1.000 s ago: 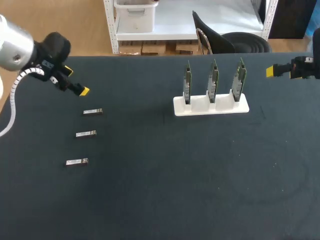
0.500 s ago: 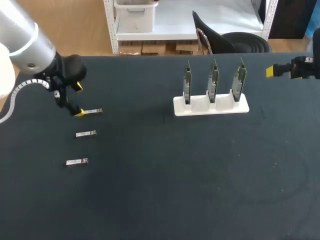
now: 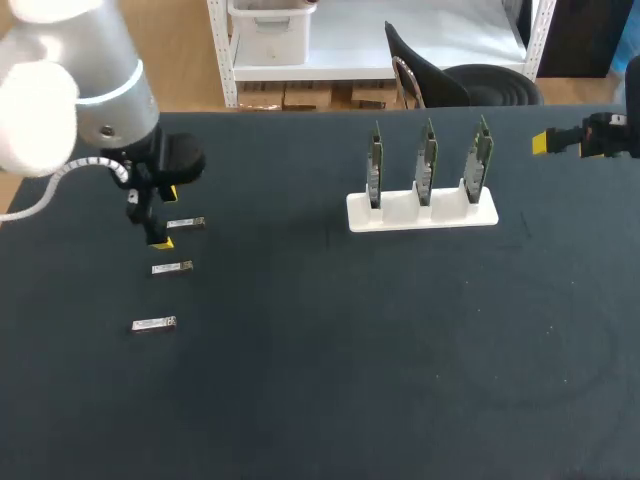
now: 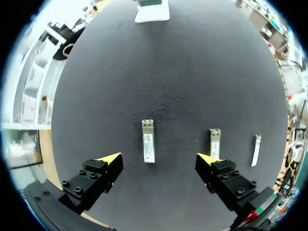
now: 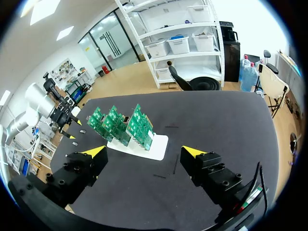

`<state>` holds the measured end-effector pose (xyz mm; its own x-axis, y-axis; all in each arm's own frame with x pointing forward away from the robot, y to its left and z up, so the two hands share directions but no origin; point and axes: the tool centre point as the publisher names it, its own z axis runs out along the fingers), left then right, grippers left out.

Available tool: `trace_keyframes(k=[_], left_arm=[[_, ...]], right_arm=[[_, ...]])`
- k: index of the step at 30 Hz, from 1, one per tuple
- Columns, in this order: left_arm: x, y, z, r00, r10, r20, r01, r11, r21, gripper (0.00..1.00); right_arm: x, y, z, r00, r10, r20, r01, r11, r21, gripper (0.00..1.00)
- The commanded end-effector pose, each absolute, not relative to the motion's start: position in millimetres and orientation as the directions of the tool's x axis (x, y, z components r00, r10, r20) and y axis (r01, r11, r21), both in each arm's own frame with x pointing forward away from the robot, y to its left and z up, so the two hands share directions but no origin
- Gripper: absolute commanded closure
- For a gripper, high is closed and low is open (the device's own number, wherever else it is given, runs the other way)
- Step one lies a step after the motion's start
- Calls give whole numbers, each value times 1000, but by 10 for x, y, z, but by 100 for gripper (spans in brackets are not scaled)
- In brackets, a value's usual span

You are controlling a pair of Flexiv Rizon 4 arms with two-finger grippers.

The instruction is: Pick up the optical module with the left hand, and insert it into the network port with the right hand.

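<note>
Three small metal optical modules lie in a column at the table's left: the far one (image 3: 190, 223), the middle one (image 3: 172, 267) and the near one (image 3: 153, 323). My left gripper (image 3: 166, 216) hangs open just above the far module (image 4: 148, 147), which lies between its fingers untouched; the middle module (image 4: 214, 141) lies beside one finger, with the near one (image 4: 255, 150) further out. A white holder (image 3: 400, 215) carries three upright green boards (image 3: 427, 160) with the network ports. My right gripper (image 3: 545, 142) stands open at the far right edge, well away from the boards (image 5: 122, 125).
The dark table mat (image 3: 350, 360) stretches wide in front of the holder. In the right wrist view the holder's white base (image 5: 155, 146) sits ahead of the open fingers, with my left arm (image 5: 43, 103) far beyond it.
My left arm has come down toward the modules, and its gripper now hangs over the far one. The right arm has kept still.
</note>
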<state>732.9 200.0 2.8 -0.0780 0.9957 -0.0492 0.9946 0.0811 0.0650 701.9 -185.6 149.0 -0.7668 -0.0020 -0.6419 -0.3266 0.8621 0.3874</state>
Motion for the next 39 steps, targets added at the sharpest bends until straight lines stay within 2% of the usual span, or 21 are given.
trace_keyframes(k=[1, 19, 30, 31, 33, 39], left_arm=[[7419, 1948, -25, -99, 995, 17, 994, 98, 47, 0], [7483, 2061, -251, -214, 976, 41, 977, 213, 18, 0], [7474, 2038, -249, -200, 980, 6, 980, 200, -14, 0], [7475, 2035, -244, -200, 980, 4, 980, 200, -13, 52], [7475, 2027, -241, -203, 979, -2, 979, 203, -15, 100], [7481, 2008, -231, -205, 979, -14, 979, 205, -15, 100]], right_arm=[[7000, -1847, 1504, -767, -1, -642, -321, 867, 382, 0], [7000, -1847, 1504, -767, -1, -642, -321, 867, 382, 0], [7000, -1847, 1504, -767, -1, -642, -321, 867, 382, 0], [7000, -1847, 1504, -767, -1, -642, -321, 867, 382, 0], [7000, -1847, 1504, -767, -1, -642, -321, 867, 382, 0], [7000, -1847, 1504, -767, -1, -642, -321, 867, 382, 0]])
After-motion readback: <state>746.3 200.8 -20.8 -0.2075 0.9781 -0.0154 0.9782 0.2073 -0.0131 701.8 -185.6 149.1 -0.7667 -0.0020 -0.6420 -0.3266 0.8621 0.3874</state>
